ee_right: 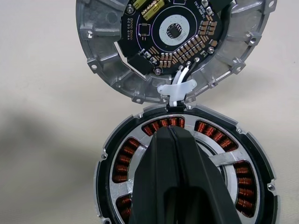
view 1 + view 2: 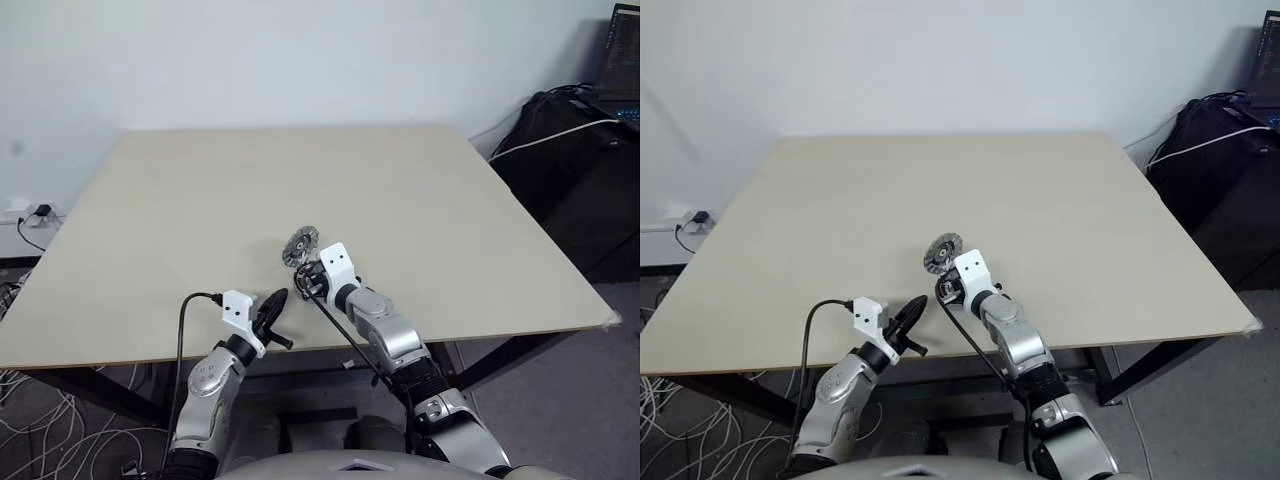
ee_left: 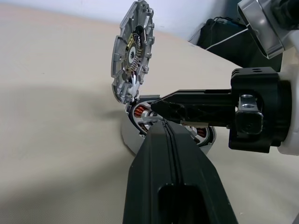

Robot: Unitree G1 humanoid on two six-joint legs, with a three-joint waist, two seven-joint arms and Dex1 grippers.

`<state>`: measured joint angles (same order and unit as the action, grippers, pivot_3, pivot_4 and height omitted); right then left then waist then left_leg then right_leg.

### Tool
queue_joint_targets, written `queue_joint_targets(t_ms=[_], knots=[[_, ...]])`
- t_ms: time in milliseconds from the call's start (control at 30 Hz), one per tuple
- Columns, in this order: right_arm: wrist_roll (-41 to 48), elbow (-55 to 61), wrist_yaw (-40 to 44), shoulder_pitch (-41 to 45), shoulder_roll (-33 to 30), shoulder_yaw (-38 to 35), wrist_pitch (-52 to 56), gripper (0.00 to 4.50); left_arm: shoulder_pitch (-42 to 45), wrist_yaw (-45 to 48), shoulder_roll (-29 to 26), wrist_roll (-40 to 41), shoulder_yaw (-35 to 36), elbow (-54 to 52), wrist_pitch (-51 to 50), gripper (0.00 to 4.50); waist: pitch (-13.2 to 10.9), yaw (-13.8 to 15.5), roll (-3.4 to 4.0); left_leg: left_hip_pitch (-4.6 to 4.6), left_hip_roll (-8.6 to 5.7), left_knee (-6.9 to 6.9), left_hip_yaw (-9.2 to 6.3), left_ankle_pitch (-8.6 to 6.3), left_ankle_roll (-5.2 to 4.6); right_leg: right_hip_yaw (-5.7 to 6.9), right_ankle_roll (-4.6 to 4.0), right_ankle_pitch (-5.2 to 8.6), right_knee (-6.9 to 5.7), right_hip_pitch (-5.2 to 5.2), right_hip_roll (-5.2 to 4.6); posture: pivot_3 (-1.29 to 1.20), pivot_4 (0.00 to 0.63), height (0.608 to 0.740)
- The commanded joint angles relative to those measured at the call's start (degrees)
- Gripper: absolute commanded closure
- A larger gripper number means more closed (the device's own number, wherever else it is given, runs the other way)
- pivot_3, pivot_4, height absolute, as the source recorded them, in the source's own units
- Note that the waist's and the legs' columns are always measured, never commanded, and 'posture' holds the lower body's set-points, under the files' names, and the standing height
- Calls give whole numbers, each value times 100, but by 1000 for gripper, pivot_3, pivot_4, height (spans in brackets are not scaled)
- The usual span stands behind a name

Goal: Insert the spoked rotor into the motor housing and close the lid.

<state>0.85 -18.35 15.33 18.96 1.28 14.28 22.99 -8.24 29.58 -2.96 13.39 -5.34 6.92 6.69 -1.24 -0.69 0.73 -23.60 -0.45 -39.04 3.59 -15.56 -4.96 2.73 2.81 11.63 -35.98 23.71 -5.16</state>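
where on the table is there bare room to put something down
The table is bare across its far half and toward both side edges. It is crowded only near the front middle, where the motor housing, its raised lid and both grippers cluster.

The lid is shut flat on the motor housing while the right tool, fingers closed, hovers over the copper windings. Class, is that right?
Not quite. The lid is not shut: it stands swung open, joined at the edge of the motor housing, its circuit-board face showing, as the right wrist view shows. The rest holds: the right tool, fingers closed, hovers over the copper windings.
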Motion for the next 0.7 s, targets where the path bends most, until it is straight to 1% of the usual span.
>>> queue_joint_targets(t_ms=[33,167,267,367,467,567,700], knots=[[89,352,183,-87,-69,-53,96,4500,59,-6,0,-54,-75,-26,32,4478,2,5,3,0,0,0,0,0,0,0,0,0,0,0,0,0,0,740],[180,1026,520,-196,-239,44,168,4500,71,5,-5,-41,-97,-12,24,4478,1,1,3,-2,0,0,0,0,-1,0,0,0,1,1,-1,0,0,740],[123,1602,997,-230,-648,312,297,4500,84,-7,5,-30,-110,12,16,4478,1,2,4,-3,0,-1,-1,-1,-2,0,0,0,1,3,-5,0,0,740],[-32,1866,1405,-161,-1131,629,483,4500,90,-6,13,-18,-122,8,-10,4478,1,5,4,-1,1,-3,-2,-1,-2,2,1,1,1,1,-11,0,0,740],[-94,1953,1709,-66,-1446,825,570,4500,97,-1,20,-12,-138,3,-37,4478,1,9,3,-2,2,-5,-2,-1,-3,4,1,1,0,1,-13,0,0,740],[-212,1959,1975,54,-1696,1018,569,3897,95,-5,29,2,-139,-14,-68,4500,1,10,3,-3,2,-5,-3,-1,-3,4,1,1,0,1,-12,0,0,740],[-356,1875,2248,237,-1925,1204,500,2607,89,-20,47,7,-132,-42,-110,4500,0,12,1,-3,1,-7,-2,0,-3,5,1,1,1,1,-11,0,0,740]])
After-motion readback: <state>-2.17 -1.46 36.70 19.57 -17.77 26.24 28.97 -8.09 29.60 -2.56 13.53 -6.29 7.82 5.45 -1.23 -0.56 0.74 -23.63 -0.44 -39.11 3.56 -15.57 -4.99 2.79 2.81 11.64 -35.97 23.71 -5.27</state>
